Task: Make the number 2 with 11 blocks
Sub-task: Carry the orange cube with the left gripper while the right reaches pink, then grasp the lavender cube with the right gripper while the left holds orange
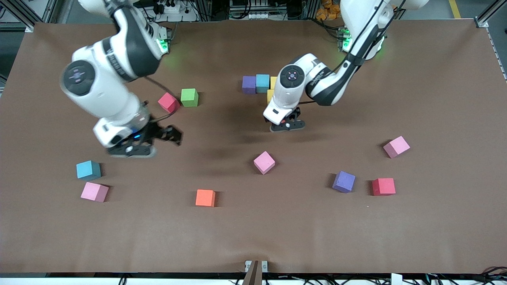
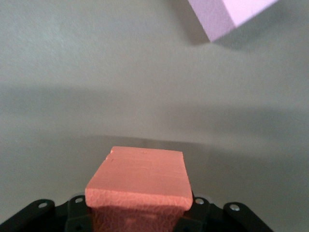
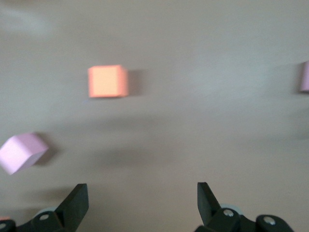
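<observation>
My left gripper (image 1: 287,125) is shut on an orange block (image 2: 140,179) and hangs low over the table beside the started number 2. That figure is a row of purple (image 1: 248,84), blue (image 1: 262,83) and yellow (image 1: 273,82) blocks, with a second yellow block (image 1: 269,96) below, partly hidden by the arm. My right gripper (image 1: 173,135) is open and empty over bare table near the red block (image 1: 168,102). Its wrist view shows another orange block (image 3: 107,81) and a pink block (image 3: 21,152) ahead of the gripper (image 3: 141,200).
Loose blocks lie about: green (image 1: 189,97), blue (image 1: 88,170), pink (image 1: 94,192), orange (image 1: 205,198), pink (image 1: 264,162), purple (image 1: 344,181), red (image 1: 383,186), pink (image 1: 396,147). The brown table (image 1: 435,99) spreads wide around them.
</observation>
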